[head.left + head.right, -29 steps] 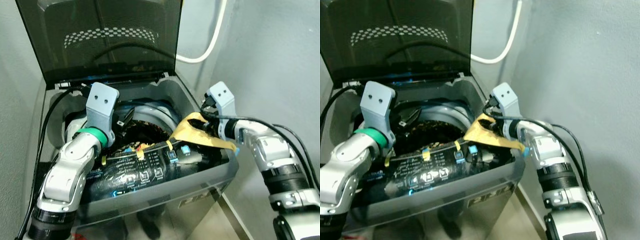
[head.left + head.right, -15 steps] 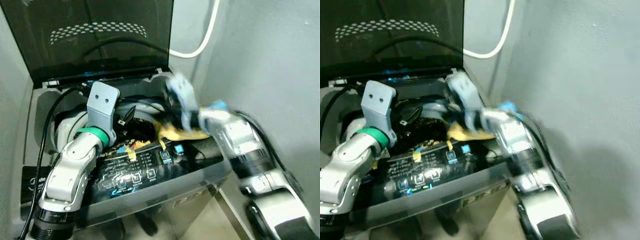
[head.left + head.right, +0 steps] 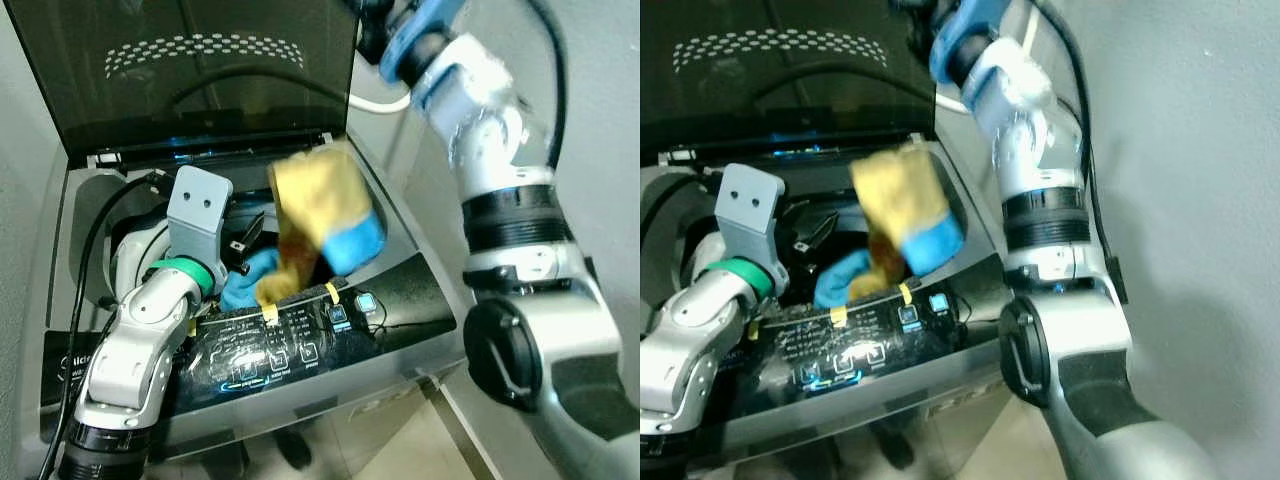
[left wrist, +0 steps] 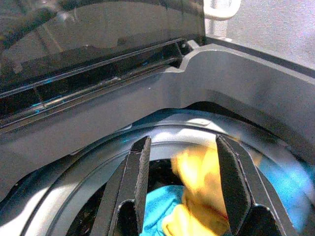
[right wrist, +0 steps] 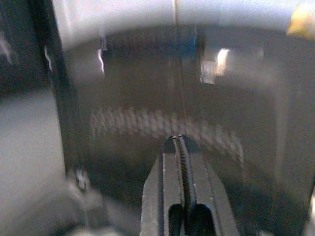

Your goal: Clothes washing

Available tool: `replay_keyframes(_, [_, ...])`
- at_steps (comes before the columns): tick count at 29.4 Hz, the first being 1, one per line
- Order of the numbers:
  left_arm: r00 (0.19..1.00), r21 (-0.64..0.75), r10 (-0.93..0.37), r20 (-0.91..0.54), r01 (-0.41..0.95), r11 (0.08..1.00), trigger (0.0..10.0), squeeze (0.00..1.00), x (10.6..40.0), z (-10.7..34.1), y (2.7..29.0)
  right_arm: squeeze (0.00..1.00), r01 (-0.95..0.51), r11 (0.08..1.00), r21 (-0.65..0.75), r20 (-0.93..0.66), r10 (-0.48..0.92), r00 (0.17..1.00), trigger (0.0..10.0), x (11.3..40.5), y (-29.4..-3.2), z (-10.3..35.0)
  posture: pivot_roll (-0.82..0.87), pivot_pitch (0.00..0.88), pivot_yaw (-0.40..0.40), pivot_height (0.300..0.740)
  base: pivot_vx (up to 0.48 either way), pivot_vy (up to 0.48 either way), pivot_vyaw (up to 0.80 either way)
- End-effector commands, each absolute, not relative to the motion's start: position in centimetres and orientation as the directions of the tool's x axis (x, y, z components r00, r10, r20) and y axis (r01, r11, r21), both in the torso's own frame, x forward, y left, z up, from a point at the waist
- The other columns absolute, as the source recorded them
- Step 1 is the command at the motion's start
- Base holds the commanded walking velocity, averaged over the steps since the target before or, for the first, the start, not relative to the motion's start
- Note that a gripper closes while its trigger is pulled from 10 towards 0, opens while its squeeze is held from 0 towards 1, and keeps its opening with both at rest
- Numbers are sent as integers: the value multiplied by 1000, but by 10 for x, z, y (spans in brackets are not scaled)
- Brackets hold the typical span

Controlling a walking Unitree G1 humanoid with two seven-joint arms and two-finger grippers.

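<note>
The left gripper [image 4: 184,196] has its two black fingers spread apart with nothing between them. It points roughly level across the round tub of the washing machine [image 3: 420,290], hovering just above the left side of the opening. Between and below the fingers lies a yellow cloth [image 4: 199,191] beside a bright blue cloth [image 4: 160,214], both inside the tub.

The right gripper [image 5: 181,162] has its fingers pressed flat together, holding nothing. It is raised high, near the upper right corner of the open lid [image 3: 200,70], and points at the dark tinted panel with its band of small white dots.

In the head views a yellow and blue garment [image 3: 320,215], blurred, hangs in the air over the tub opening, apart from both grippers. More blue cloth [image 3: 245,285] shows at the front edge of the tub, just behind the control panel [image 3: 290,345], which glows with blue lights and carries small yellow tabs.

The lid stands upright at the back of the machine. A white hose [image 3: 380,102] curves along the grey wall [image 3: 590,120] behind the right rear corner.
</note>
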State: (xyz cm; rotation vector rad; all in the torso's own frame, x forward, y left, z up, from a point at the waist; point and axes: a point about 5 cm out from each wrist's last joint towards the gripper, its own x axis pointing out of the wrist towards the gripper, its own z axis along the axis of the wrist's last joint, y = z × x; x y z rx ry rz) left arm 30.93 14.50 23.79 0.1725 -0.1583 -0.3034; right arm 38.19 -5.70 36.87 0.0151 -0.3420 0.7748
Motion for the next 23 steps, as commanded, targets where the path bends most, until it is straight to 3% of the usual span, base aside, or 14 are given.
replay_keyframes(1, [939,198,-323,121,296,935,10000,0,308,236,142,0,-715,659,-234,45,742,669,3137,384,-54,323,159,38,3,740,0,0,0])
replay_keyframes(2, [937,200,-328,118,301,932,10000,0,308,236,142,0,-753,597,-278,-75,768,636,3843,381,-55,304,159,38,3,740,0,0,0])
replay_keyframes(3, [936,207,-335,112,308,929,10000,0,308,235,142,0,-806,503,-313,-199,795,574,10000,376,-57,284,159,38,3,740,0,0,0])
replay_keyframes(4, [933,212,-342,108,315,925,10000,0,308,235,141,902,-837,440,-325,-289,797,531,10000,372,-61,268,153,38,14,740,0,0,0])
replay_keyframes(5, [931,215,-351,105,323,922,10000,0,309,235,140,1000,-841,447,-305,-326,781,533,10000,371,-67,257,153,38,14,740,0,0,0])
replay_keyframes(10, [926,218,-362,103,334,917,10000,0,310,235,137,1000,-790,546,-280,-293,734,612,10000,380,-78,253,153,38,14,740,0,0,0])
replay_keyframes(11, [925,212,-367,102,340,916,10000,0,311,235,136,1000,-715,633,-298,-175,700,692,10000,387,-84,267,146,37,34,740,0,0,0])
replay_keyframes(12, [924,206,-370,98,345,916,10000,0,312,236,135,357,-600,757,-258,7,623,782,10000,395,-95,288,141,33,38,740,0,0,0])
replay_keyframes(13, [923,202,-372,94,348,915,10000,0,313,236,134,357,-516,832,-203,122,545,830,10000,399,-104,300,141,33,38,740,0,0,0])
replay_keyframes(14, [923,202,-372,94,348,915,10000,0,313,236,134,357,-516,832,-203,122,545,830,10000,399,-104,300,141,33,38,740,0,0,0])
replay_keyframes(15, [933,195,-350,82,330,924,10000,0,315,234,135,0,-443,887,-130,174,461,870,10000,401,-119,304,141,33,38,740,0,0,0])
replay_keyframes(19, [958,166,-274,89,257,952,10000,0,320,235,140,0,-338,941,0,228,329,916,10000,396,-142,296,133,29,40,740,0,0,0])
replay_keyframes(23, [964,149,-232,128,213,966,10000,0,325,241,140,0,-289,953,91,322,246,914,10000,380,-147,282,128,25,43,740,0,0,0])
